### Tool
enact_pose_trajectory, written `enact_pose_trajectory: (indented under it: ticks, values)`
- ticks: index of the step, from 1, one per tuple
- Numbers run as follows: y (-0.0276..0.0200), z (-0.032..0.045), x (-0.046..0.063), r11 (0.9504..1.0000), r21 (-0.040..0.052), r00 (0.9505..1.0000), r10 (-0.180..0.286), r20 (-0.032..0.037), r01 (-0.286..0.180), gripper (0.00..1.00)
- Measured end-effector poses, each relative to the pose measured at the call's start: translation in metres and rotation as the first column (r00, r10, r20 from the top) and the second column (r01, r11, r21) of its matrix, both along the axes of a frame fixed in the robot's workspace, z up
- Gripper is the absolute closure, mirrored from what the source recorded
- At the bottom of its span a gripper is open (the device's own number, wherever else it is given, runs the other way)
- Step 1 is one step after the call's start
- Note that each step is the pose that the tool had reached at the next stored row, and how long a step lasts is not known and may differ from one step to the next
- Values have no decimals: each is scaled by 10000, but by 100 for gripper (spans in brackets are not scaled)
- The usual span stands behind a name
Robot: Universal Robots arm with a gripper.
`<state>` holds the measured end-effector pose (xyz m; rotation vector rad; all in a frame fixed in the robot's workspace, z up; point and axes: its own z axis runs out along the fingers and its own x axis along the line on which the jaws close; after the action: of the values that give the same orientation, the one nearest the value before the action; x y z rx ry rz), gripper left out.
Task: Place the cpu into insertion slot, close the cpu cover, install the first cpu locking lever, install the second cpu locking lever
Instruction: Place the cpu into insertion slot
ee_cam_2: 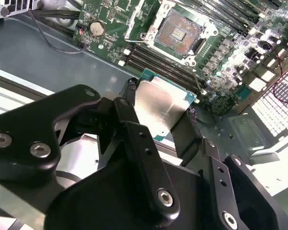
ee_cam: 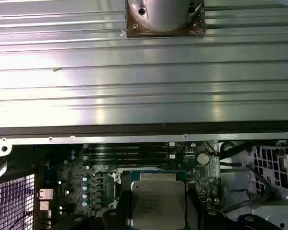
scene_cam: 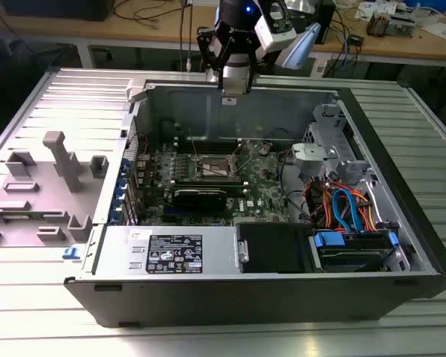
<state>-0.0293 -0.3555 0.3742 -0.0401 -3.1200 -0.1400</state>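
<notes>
Jaws are clamped on the cpu (ee_cam_2: 163,112) by two opposite edges. The gripper (ee_cam_2: 161,101) linkage hides the chip's near edge in the second wrist view. Beyond it the insertion slot (ee_cam_2: 179,31) lies uncovered and bare, inside the computer case (scene_cam: 245,297). In the exterior view the gripper hangs at upper centre, above the case's far wall.

Silver cpu (ee_cam_2: 161,108) aloft; insertion slot (ee_cam_2: 177,32) open
</notes>
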Motion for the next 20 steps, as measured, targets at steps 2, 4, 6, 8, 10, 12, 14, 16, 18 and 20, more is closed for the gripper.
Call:
enact_pose_trajectory:
  ticks: [2,4,6,8,10,12,14,16,18,20]
  values:
    - [0,0,0,10000,0,10000,0,0,0,45]
    - [0,0,0,10000,0,10000,0,0,0,45]
    - [-1,0,0,10000,1,10000,0,1,0,45]
    - [-14,0,1,10000,-1,10000,2,-1,-2,45]
    - [-28,-2,0,10000,-3,10000,0,0,0,45]
    - [-45,-4,0,10000,-6,10000,1,0,-1,45]
    - [-55,-5,0,10000,-6,10000,0,0,0,45]
    - [-56,-6,0,10000,-8,10000,-4,0,4,45]
    - [-57,-13,1,9999,-8,9999,-162,0,162,45]
    - [-57,-17,0,9996,-9,9996,-299,-1,299,45]
